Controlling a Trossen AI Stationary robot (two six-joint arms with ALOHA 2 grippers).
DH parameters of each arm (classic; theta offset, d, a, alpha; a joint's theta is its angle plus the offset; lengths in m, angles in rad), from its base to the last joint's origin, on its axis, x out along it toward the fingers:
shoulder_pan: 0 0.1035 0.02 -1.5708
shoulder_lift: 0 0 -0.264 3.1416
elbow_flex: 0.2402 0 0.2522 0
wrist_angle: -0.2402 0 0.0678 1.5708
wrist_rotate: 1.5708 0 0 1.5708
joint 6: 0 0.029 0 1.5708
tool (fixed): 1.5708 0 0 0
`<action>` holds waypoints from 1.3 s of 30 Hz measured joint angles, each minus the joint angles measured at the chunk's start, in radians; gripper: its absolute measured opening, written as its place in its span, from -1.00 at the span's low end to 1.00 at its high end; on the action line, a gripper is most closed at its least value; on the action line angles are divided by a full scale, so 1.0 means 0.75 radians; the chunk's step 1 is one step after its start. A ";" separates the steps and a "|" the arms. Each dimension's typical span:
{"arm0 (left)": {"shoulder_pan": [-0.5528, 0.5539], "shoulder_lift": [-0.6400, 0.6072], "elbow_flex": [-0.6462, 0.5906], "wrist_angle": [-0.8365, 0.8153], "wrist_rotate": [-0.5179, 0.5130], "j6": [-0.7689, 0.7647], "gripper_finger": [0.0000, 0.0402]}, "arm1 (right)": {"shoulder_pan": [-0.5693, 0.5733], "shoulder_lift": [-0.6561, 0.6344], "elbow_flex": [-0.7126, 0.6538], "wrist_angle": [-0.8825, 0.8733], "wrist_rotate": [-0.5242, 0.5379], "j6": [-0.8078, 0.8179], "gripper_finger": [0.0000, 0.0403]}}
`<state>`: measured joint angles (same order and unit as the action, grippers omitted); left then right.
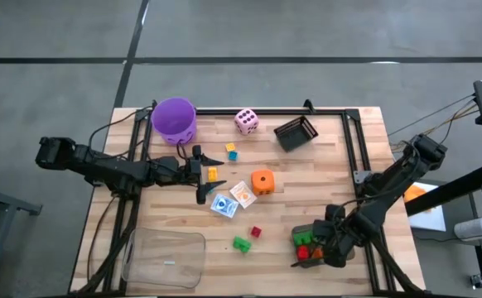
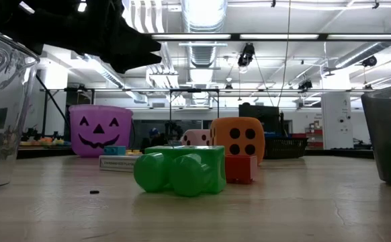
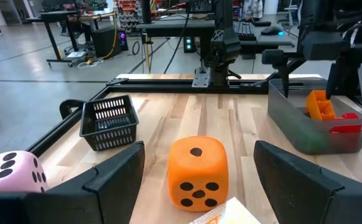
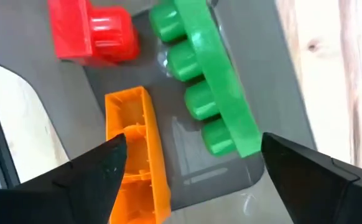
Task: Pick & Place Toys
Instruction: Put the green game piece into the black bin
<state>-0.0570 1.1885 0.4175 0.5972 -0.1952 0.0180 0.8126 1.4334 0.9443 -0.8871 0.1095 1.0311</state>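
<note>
My left gripper [image 1: 208,175] hangs open and empty above the table's middle, over a small yellow brick [image 1: 212,174]. Past its fingers stand the orange die [image 3: 196,171], the pink die [image 3: 10,172] and a card pack [image 1: 224,204]. A green brick [image 2: 182,169] and a red brick [image 2: 240,169] lie toward the near edge. My right gripper [image 4: 193,174] is open and empty above the grey tray [image 1: 327,233], in which lie a red brick [image 4: 94,31], a green brick [image 4: 209,81] and an orange brick [image 4: 134,149].
The purple bucket [image 1: 174,118] stands at the far left and a black basket [image 1: 296,132] at the far right. A clear container [image 1: 165,257] lies at the near left. A second card pack [image 1: 243,193] and a small blue-yellow brick [image 1: 231,151] lie mid-table.
</note>
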 joint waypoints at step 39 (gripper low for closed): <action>-0.007 0.243 0.404 -0.697 -0.202 -0.169 0.52 | 0.045 -0.287 -0.893 2.729 0.899 -1.799 0.38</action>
<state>-0.0625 1.3709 0.7203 0.0742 -0.3466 -0.1088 0.8466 1.2182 0.2745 1.1596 0.7837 -0.3180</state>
